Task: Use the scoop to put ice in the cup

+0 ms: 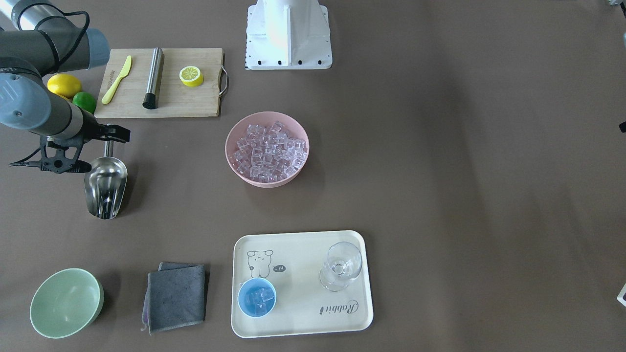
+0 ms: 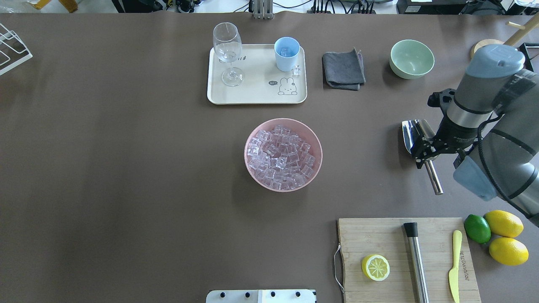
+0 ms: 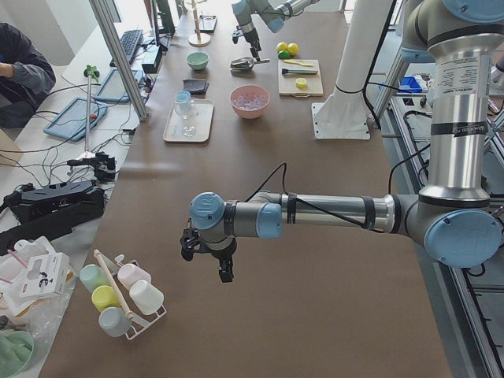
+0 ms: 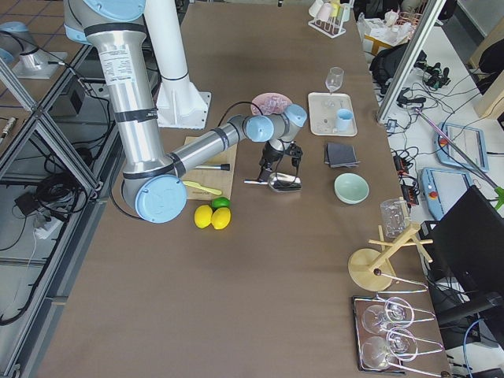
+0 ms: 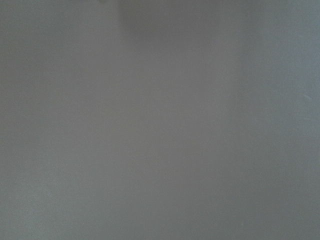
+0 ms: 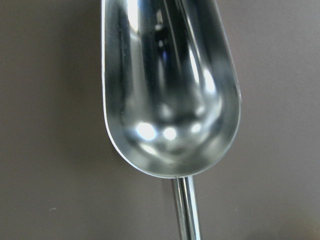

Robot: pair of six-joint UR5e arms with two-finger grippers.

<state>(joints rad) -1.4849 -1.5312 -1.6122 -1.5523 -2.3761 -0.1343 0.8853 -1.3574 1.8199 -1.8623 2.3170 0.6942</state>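
Observation:
The empty steel scoop (image 1: 105, 188) (image 2: 412, 134) (image 6: 170, 90) lies low at the table's right side, its handle toward the robot. My right gripper (image 1: 111, 136) (image 2: 426, 156) points down over that handle. Its fingers straddle the handle with a gap, so it looks open. Ice (image 2: 283, 155) fills a pink bowl (image 1: 234, 146) at mid-table. The light-blue cup (image 1: 257, 297) (image 2: 286, 52) stands on a cream tray (image 2: 252, 94) with a few cubes inside, and one loose cube (image 2: 297, 70) lies beside it. My left gripper (image 3: 224, 272) hangs over bare table, and it is open.
A cutting board (image 2: 379, 235) near the right arm carries a steel cylinder (image 2: 417, 261), a lemon half (image 2: 375, 267) and a yellow knife (image 2: 454, 269). Lemons and a lime (image 2: 478, 228) lie beside it. A stemmed glass (image 2: 228, 50), a grey cloth (image 2: 343, 69) and a green bowl (image 2: 412, 59) stand at the far side.

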